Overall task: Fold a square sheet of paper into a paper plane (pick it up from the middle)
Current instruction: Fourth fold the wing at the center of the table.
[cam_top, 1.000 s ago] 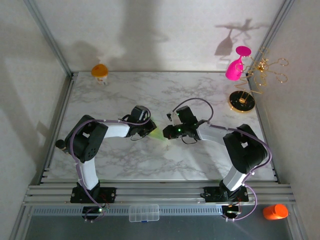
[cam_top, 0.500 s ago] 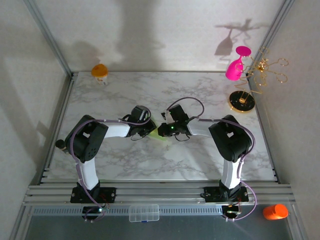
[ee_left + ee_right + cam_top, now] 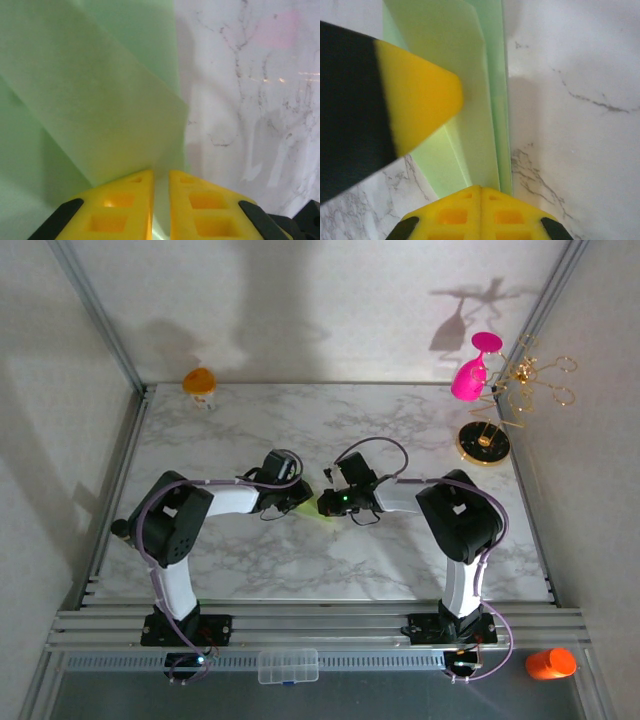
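- two grippers sat tip to tip at the middle of the marble table (image 3: 420,430), with the pale green sheet of paper (image 3: 323,514) lying part-folded between them.
- left gripper (image 3: 161,187): fingers almost together with a thin slit, seemingly nipping a folded layer at the frame's bottom.
- right gripper (image 3: 481,195): pressed fully together at the paper's lower edge; whether it caught paper, i could not tell.
- paper was probably light, limp, easily creased and slippery on marble, so best taken at a stiffer folded edge.
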